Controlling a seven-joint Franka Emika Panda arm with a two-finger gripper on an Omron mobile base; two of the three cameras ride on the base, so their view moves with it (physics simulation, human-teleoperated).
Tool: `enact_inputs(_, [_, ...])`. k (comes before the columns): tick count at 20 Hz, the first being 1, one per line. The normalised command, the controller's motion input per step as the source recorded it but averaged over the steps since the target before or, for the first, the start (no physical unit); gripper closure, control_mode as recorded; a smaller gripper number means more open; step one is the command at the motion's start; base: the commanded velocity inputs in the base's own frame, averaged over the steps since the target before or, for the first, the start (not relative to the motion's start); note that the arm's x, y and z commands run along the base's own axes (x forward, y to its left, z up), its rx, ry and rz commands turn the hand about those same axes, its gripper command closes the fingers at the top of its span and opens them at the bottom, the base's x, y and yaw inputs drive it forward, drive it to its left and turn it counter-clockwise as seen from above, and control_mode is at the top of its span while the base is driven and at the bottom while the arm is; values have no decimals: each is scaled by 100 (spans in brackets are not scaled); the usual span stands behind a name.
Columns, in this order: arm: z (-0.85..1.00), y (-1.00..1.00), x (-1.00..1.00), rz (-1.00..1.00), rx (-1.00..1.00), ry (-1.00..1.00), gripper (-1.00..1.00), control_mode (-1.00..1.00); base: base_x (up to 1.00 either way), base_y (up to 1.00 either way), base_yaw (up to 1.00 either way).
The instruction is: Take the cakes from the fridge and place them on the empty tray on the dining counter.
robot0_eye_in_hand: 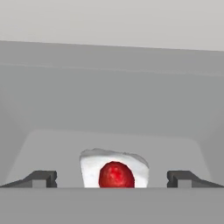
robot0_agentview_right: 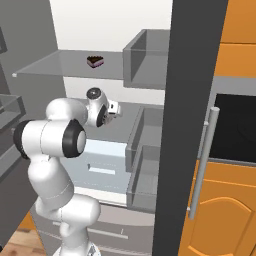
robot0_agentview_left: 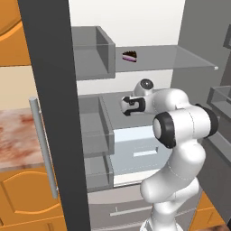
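Note:
The fridge (robot0_agentview_left: 149, 20) stands open, white inside (robot0_agentview_right: 110, 25). One of the cakes, the dark chocolate slice with a pink layer (robot0_agentview_left: 129, 56) (robot0_agentview_right: 95, 61), sits on the upper glass shelf. The white cake with a red cherry (robot0_eye_in_hand: 114, 169) rests on the shelf below, seen in the hand view. My gripper (robot0_eye_in_hand: 113, 179) is open, level with that cake, its fingertips (robot0_eye_in_hand: 41, 178) wide apart on either side and not touching it. In the base views my wrist (robot0_agentview_left: 134, 104) (robot0_agentview_right: 111, 108) reaches into the middle shelf. The empty tray and the dining counter are out of view.
An open fridge door with a bar handle (robot0_agentview_left: 43, 149) (robot0_agentview_right: 202, 165) stands close on the outer side, its grey bins (robot0_agentview_left: 92, 52) (robot0_agentview_right: 145, 55) jutting inward. A pale crisper drawer (robot0_agentview_left: 140, 153) lies below the arm. A mottled counter top (robot0_agentview_left: 18, 135) and a black oven (robot0_agentview_right: 235, 125) flank the fridge.

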Motion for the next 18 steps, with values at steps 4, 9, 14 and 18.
enact_inputs(4, [-12,0,0,-1,0,4,-100,-100,0,0,0])
enact_inputs(9, [-18,0,4,-1,0,2,-100,-100,0,0,0])
enact_inputs(14, [-23,2,4,0,0,3,100,-100,0,0,0])
enact_inputs(18, [-7,0,0,0,0,3,100,-100,0,0,0])
